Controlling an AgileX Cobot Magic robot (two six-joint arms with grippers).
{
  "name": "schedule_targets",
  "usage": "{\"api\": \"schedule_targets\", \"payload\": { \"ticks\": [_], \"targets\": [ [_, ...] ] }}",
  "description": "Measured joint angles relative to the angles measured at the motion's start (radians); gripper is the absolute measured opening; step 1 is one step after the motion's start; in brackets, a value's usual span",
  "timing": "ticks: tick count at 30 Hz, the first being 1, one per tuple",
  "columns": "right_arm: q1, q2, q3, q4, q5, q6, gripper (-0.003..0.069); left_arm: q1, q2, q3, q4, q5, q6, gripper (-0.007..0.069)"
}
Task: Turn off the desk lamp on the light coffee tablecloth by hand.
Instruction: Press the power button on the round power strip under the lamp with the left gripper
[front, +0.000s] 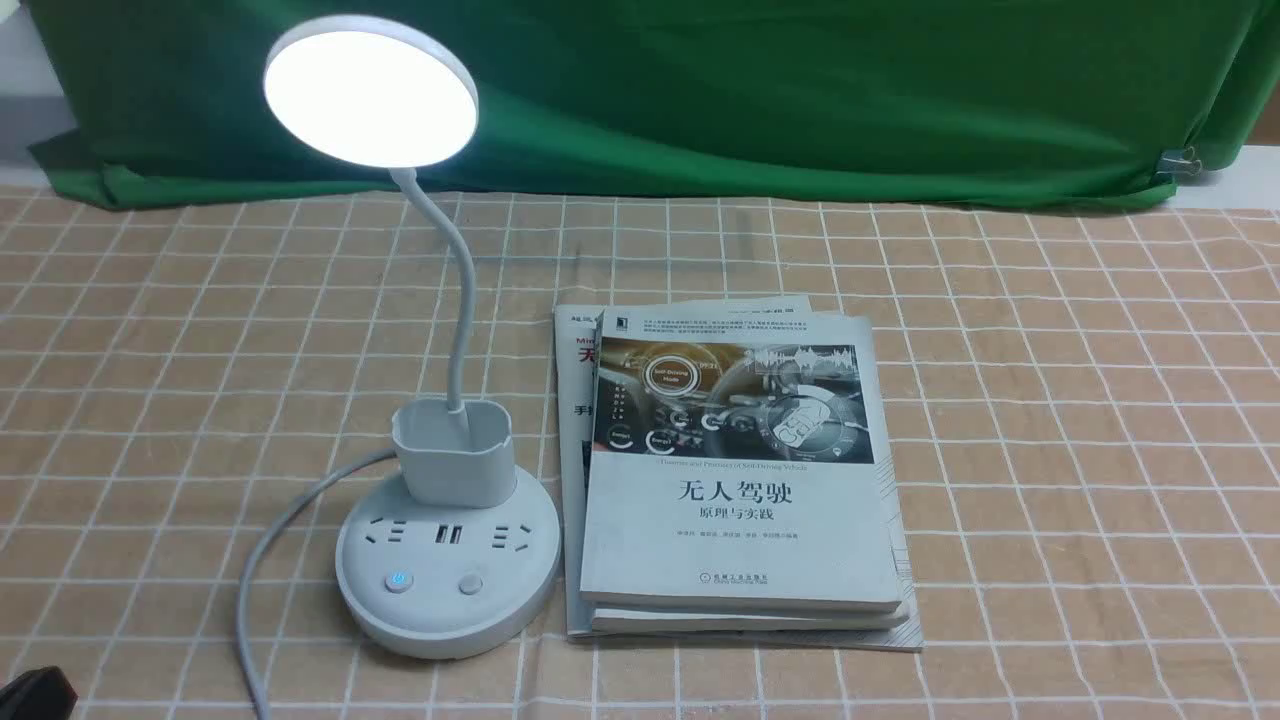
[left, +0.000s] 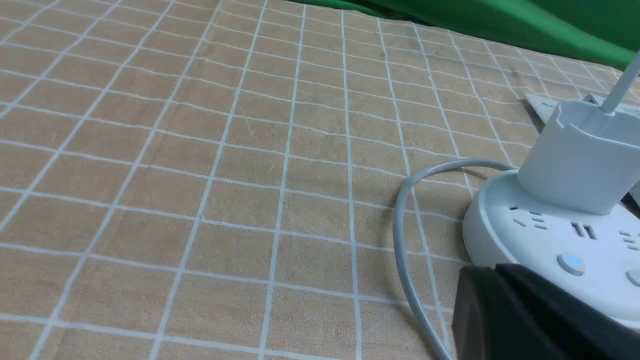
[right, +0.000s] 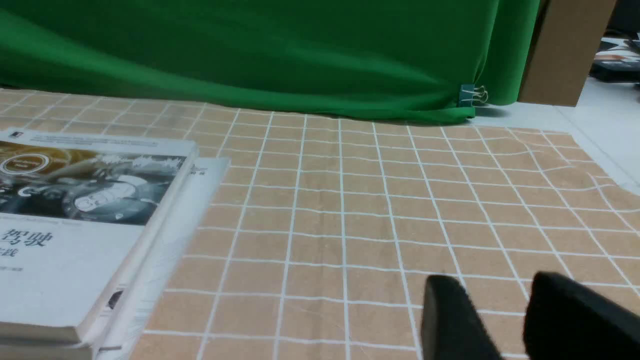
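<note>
Left wrist view: white gooseneck desk lamp (left: 525, 225) is sitting just ahead of the left claw (left: 500, 300), which is shut.

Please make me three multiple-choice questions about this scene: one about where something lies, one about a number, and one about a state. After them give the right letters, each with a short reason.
1. Where does the stack of books lie, relative to the base of the desk lamp?
A. On the robot's left of it
B. On the robot's right of it, close beside
C. On top of it

2. How many round buttons are on that base?
A. One
B. Two
C. Four

3. In what state is the lamp head?
A. Lit
B. Dark
C. Lying flat on the cloth

Answers:
1 B: the front view shows the books just to the right of the base.
2 B: two buttons sit side by side below the sockets, and the left one glows blue.
3 A: the disc shines bright white.
</note>
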Motion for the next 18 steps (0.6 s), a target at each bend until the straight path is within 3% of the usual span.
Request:
{"api": "schedule_targets", "payload": {
  "ticks": [18],
  "targets": [
    [0.0, 0.0, 0.0, 0.0, 0.0, 0.0, 0.0242, 0.0, 0.0, 0.0, 0.0, -0.021, 0.0, 0.0004]
  ]
}}
